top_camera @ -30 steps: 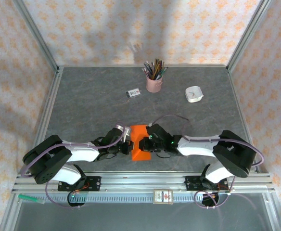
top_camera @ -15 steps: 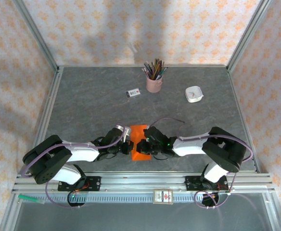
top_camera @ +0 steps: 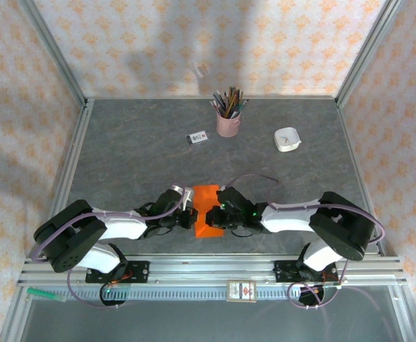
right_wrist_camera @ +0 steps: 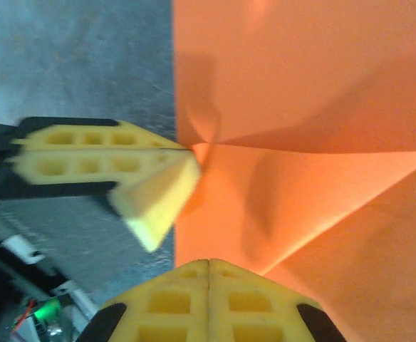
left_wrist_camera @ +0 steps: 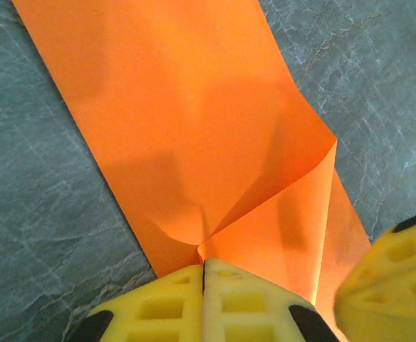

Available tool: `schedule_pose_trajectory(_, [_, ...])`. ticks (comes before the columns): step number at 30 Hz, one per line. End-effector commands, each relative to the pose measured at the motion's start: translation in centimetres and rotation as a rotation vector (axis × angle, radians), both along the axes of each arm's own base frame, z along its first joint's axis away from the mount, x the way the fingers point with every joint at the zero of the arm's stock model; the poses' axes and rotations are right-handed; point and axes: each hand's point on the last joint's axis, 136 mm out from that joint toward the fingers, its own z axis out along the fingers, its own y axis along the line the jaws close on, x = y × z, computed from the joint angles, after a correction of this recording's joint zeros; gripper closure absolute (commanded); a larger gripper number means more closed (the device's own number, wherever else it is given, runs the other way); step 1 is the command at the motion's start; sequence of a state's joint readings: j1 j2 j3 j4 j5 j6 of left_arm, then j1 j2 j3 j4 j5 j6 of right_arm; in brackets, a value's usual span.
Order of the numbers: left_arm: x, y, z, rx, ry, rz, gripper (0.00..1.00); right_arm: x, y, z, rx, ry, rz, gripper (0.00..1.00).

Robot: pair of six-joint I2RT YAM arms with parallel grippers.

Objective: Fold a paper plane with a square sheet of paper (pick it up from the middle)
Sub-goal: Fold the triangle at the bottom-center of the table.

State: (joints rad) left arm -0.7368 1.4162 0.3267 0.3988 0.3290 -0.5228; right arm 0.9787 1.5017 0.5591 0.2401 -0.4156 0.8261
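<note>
The square sheet of paper is bright orange, folded with creased flaps, and lies on the grey table between the two arms. In the left wrist view the paper shows creases that meet at its near edge, where my left gripper is shut, pinching that puckered edge. The right wrist view shows the left gripper from the side at the paper's left edge. My right gripper is shut with nothing between its jaws, its tips down on a folded flap. From above, the left gripper and right gripper face each other across the paper.
A pink pencil cup, a small white card and a small white box stand at the back of the table. The aluminium rail with both arm bases runs along the near edge.
The right arm's elbow has shifted and its gripper has slid a little to the left over the paper. The left arm has held still at the paper's edge.
</note>
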Motion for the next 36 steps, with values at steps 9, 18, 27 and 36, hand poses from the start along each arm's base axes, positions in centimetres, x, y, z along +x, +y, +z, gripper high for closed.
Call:
schedule_pose_trajectory(9, [-1.7,3.0,-3.9,0.152,0.106,0.032,1.00,-2.2,2.7,0.3,0.067,0.025,0.073,1.00])
schedule_pose_trajectory(18, [-1.7,3.0,-3.9,0.151,0.107,0.029,1.00,-2.8,3.7,-0.5,0.073,0.047,0.088,1.00])
schedule_pose_trajectory(27, [-1.8,2.9,-3.9,0.149,0.109,0.027,1.00,-3.6,1.6,-3.5,-0.054,0.107,0.062,1.00])
schedule_pose_trajectory(36, [-1.8,2.9,-3.9,0.149,0.110,0.024,1.00,-2.4,3.3,-0.2,0.050,0.062,0.050,1.00])
